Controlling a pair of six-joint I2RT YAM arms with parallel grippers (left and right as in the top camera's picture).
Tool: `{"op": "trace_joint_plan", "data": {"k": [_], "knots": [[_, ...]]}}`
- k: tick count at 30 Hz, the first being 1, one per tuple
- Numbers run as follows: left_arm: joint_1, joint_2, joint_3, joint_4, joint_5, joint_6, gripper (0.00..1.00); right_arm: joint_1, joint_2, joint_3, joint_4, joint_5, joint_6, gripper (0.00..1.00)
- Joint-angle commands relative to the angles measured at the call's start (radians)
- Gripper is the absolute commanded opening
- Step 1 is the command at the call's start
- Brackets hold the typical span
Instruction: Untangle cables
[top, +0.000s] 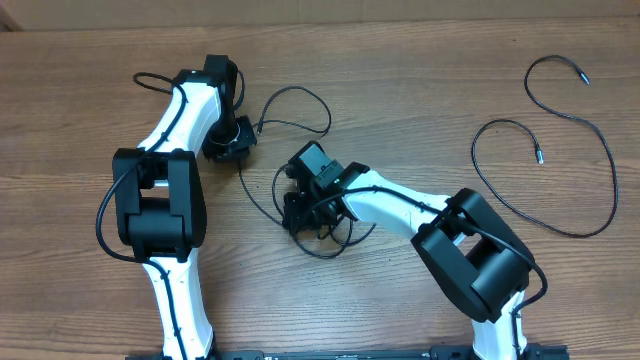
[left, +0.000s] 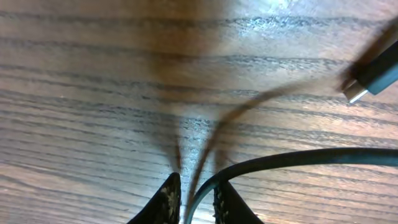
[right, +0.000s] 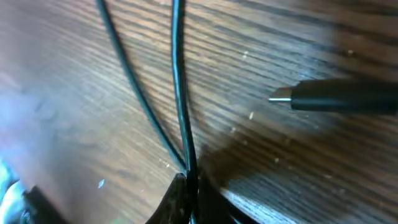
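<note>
A thin black cable (top: 300, 90) loops and tangles on the wooden table between my two grippers. My left gripper (top: 236, 138) is part open around one strand of it. In the left wrist view the strand (left: 311, 155) runs from between the fingers (left: 199, 202) off to the right, with a plug end (left: 373, 78) lying at the upper right. My right gripper (top: 300, 212) sits on the tangle's knot and is shut on a strand (right: 177, 74) that rises from its fingertips (right: 189, 193). A plug end (right: 342, 96) lies to the right. A second cable (top: 612, 160) lies apart in loose loops at the far right.
The wooden table (top: 420, 60) carries only the cables and both arms. The left arm's elbow (top: 158, 195) stands at the left. The right arm's elbow (top: 475, 255) stands at the lower right, close to the separate cable's loop.
</note>
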Motion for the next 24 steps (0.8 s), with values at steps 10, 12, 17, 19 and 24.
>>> {"op": "trace_joint_plan", "data": {"k": [10,12,17,19,24], "knots": [[-0.003,-0.006,-0.063,-0.037,-0.101,-0.004,0.06,-0.155,0.003,0.132,0.250,-0.137,-0.081,0.04],[-0.003,-0.006,-0.092,-0.018,-0.101,-0.008,0.07,-0.167,0.003,0.132,0.306,-0.137,-0.081,0.04],[-0.003,-0.006,-0.180,0.045,-0.100,-0.008,0.07,-0.184,0.003,0.132,0.454,-0.161,-0.042,0.04],[-0.003,-0.006,-0.212,0.060,-0.100,-0.010,0.07,-0.187,0.003,0.132,0.498,-0.175,-0.041,0.04],[-0.002,-0.006,-0.244,0.064,-0.101,-0.014,0.07,-0.188,0.003,0.132,0.379,0.071,0.010,0.04]]}}
